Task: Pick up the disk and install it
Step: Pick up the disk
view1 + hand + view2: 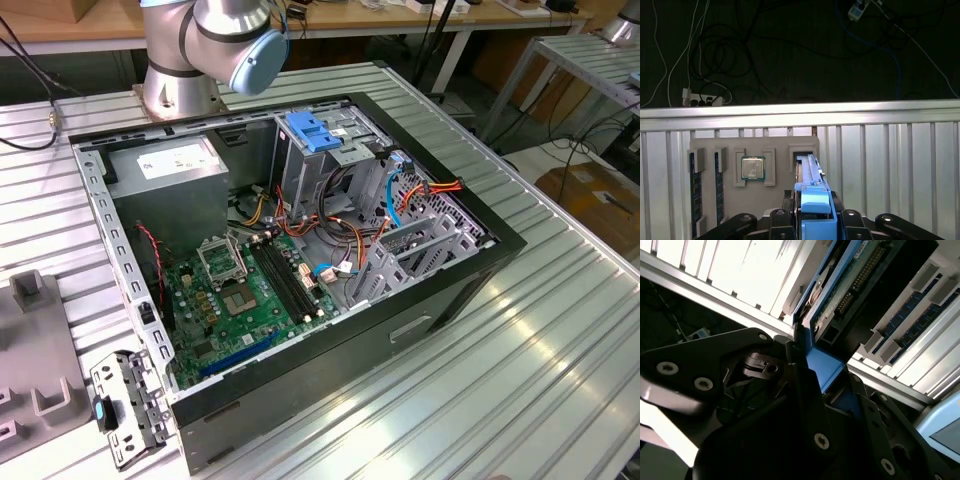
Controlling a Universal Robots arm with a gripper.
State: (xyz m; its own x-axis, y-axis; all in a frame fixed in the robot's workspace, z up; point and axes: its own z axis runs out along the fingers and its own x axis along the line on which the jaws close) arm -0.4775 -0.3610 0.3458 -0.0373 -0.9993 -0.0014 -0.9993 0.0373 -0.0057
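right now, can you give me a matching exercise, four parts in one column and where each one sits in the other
1 disk
2 processor chip
3 power-supply box
4 blue bracket

a on top of the drive cage
b flat in a recess of the grey tray
c on edge at the tray's slot
d in the case corner by the arm base

Pairs: 1-c, 2-b, 3-d, 4-a
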